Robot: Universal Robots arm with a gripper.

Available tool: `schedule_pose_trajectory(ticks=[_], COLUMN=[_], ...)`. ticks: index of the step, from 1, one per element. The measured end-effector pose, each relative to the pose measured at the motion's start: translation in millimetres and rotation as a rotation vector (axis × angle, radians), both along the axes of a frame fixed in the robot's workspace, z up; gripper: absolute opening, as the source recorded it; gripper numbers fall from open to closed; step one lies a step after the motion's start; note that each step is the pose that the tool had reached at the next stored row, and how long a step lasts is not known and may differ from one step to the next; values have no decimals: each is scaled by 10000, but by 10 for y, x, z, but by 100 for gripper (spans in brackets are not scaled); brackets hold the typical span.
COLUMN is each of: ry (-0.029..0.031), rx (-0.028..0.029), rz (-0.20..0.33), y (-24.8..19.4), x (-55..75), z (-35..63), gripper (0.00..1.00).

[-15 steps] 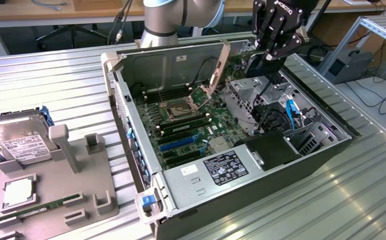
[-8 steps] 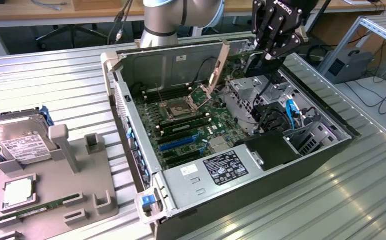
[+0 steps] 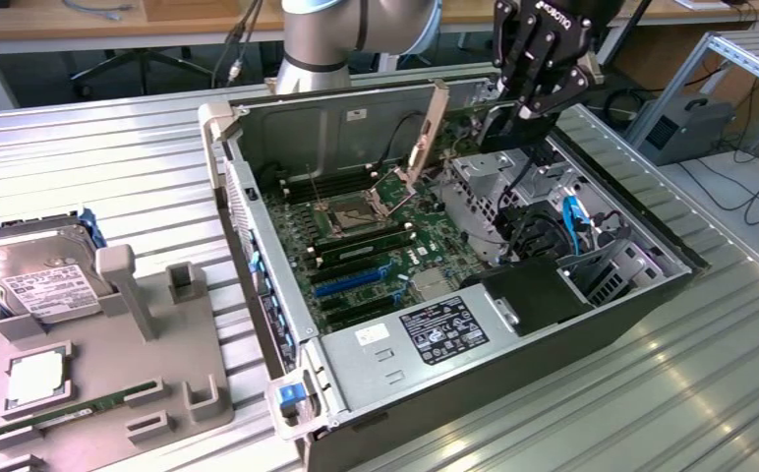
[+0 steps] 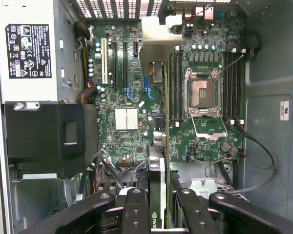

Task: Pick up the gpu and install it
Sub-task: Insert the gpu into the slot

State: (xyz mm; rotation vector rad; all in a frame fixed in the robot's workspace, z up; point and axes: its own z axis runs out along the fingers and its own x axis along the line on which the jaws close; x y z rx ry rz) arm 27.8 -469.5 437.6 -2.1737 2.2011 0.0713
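Fingers clenched on gpu, card held edge-on above motherboard, probably so its connector edge can line up with slots.

The gpu, a thin black card, stands on edge in the gripper, clamped above the motherboard at the case's far end. Its silver bracket is nearly upright.
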Motion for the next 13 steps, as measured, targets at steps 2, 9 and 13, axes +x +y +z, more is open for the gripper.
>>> schedule_pose_trajectory(ticks=[2,9,13], ry=[-5,-14,-37], rx=[-1,1,0], rz=[-1,0,-1], y=[0,0,1], x=[-208,-564,-743], z=[-46,-182,-198], gripper=[27,27,27])
